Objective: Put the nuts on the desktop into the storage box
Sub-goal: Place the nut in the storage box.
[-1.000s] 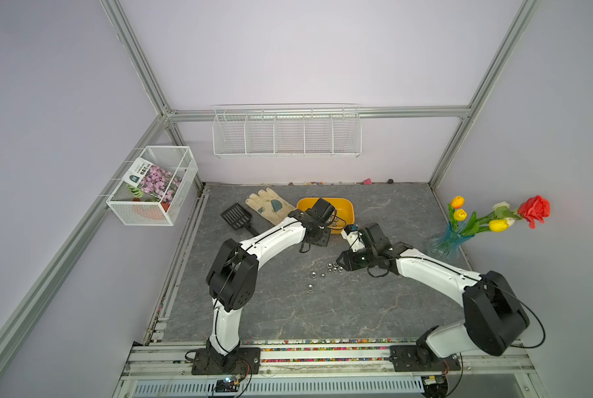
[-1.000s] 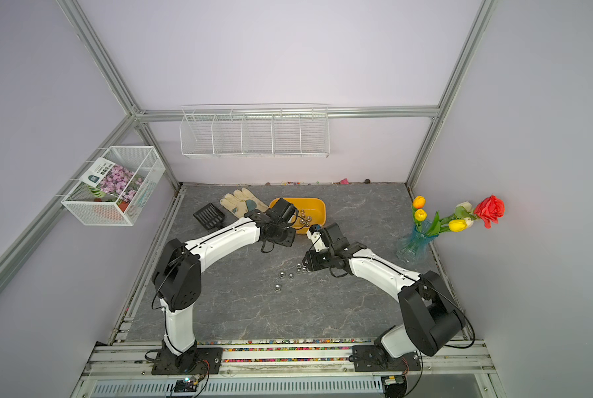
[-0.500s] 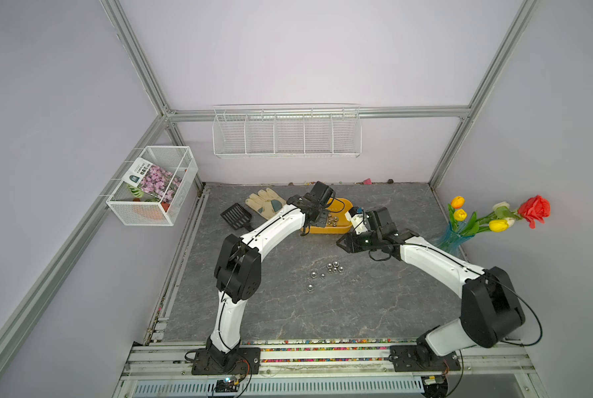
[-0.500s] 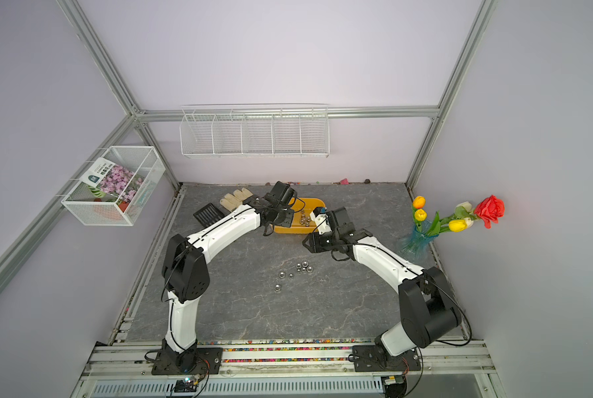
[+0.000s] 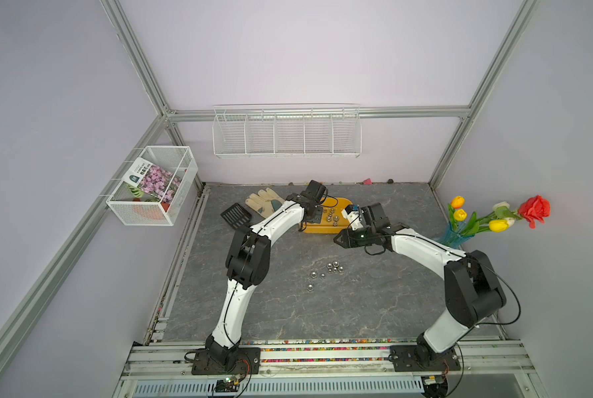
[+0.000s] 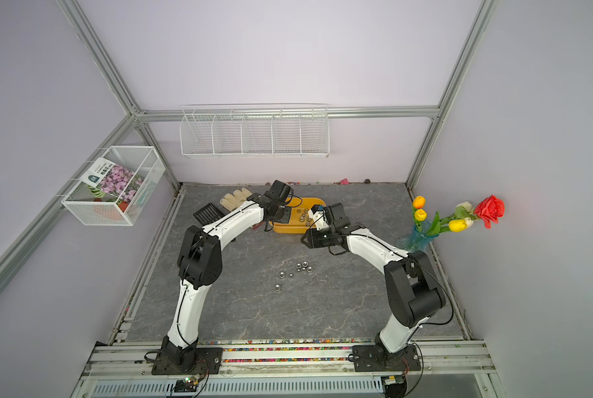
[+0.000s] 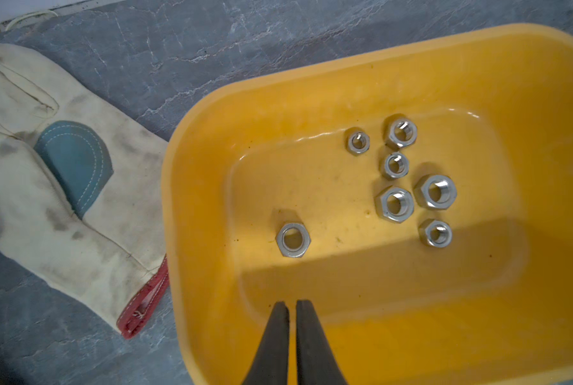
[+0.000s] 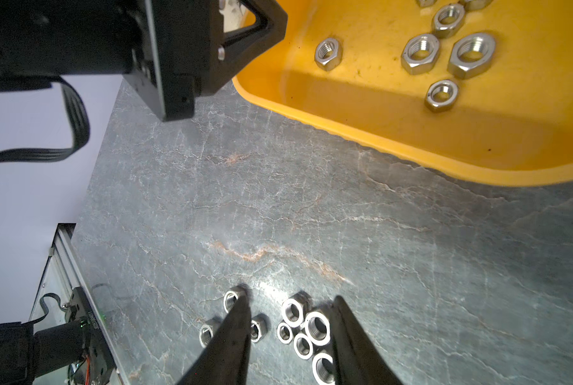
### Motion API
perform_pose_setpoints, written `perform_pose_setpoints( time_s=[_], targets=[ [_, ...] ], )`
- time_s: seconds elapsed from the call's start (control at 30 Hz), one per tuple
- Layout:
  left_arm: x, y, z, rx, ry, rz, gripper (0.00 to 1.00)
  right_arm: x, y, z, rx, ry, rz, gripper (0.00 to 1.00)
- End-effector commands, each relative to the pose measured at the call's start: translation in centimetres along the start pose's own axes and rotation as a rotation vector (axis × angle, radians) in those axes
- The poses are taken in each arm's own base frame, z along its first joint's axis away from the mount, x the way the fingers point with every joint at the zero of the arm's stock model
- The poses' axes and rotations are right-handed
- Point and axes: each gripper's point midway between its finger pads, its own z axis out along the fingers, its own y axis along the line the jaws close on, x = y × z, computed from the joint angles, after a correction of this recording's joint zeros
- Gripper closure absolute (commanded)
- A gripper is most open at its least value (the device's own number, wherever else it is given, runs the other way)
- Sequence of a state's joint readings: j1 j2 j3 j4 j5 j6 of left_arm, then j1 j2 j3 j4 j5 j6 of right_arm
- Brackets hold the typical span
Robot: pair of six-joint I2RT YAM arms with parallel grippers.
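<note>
The yellow storage box [image 5: 319,229] [image 6: 288,228] stands at the back middle of the desktop [image 5: 357,303], with several silver nuts [image 7: 395,203] [image 8: 421,55] inside. More nuts [image 5: 333,267] [image 6: 302,268] [image 8: 316,325] lie loose on the desktop in front of it. My left gripper [image 5: 317,217] [image 7: 291,305] hangs shut over the box's left part, nothing between its fingers. My right gripper [image 5: 336,239] [image 8: 291,296] hovers open and empty beside the box's front right corner, above and behind the loose nuts.
A worn work glove [image 5: 264,203] [image 7: 61,186] lies against the box's left side, a black slotted scoop [image 5: 235,215] further left. A vase of flowers [image 5: 457,227] stands at the right wall. A wire basket [image 5: 153,191] and wire rack [image 5: 286,136] hang on the walls.
The right gripper has risen from the loose nuts and pulled back toward the box. The left gripper has moved from the box's front edge to over its inside.
</note>
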State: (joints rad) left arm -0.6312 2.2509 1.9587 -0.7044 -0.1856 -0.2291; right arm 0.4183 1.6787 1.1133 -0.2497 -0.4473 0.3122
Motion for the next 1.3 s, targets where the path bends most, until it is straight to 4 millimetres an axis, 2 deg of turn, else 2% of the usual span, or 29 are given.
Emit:
perform_pose_setpoints(
  time_s=[0.0,0.23,0.47,0.57,0.73,0.97,1.07,1.27],
  targets=[
    [-1.5,-0.8,-0.8,0.032,-0.045,0.005,0.88,-0.7,0.2,0.1,-0.018,-0.013,-0.020,0.58],
    [-2.1,-1.1,-1.9,0.058,-0.070,0.006,0.88,-0.5,0.1,0.3,-0.015,-0.006,-0.015,0.58],
    [-2.9,-1.0,-4.4,0.077,-0.110,-0.006,0.87,-0.4,0.2,0.2,-0.018,-0.003,-0.007,0.58],
    [-2.9,-0.9,-5.8,0.085,-0.124,-0.017,0.83,0.0,0.0,0.2,-0.015,0.003,0.001,0.58],
    [-2.6,-0.9,-8.4,0.096,-0.146,-0.023,0.70,0.8,0.1,0.2,-0.001,0.017,0.002,0.58],
    [-0.4,-1.1,-11.2,0.096,-0.125,-0.001,0.55,2.3,0.6,-0.1,0.042,0.048,-0.030,0.58],
    [1.3,-1.3,-11.7,0.084,-0.091,0.011,0.52,2.8,1.0,-0.5,0.044,0.046,-0.035,0.58],
    [5.0,-1.9,-11.4,0.084,-0.013,0.021,0.47,4.0,2.0,-1.4,0.043,0.052,-0.048,0.58]
  ],
)
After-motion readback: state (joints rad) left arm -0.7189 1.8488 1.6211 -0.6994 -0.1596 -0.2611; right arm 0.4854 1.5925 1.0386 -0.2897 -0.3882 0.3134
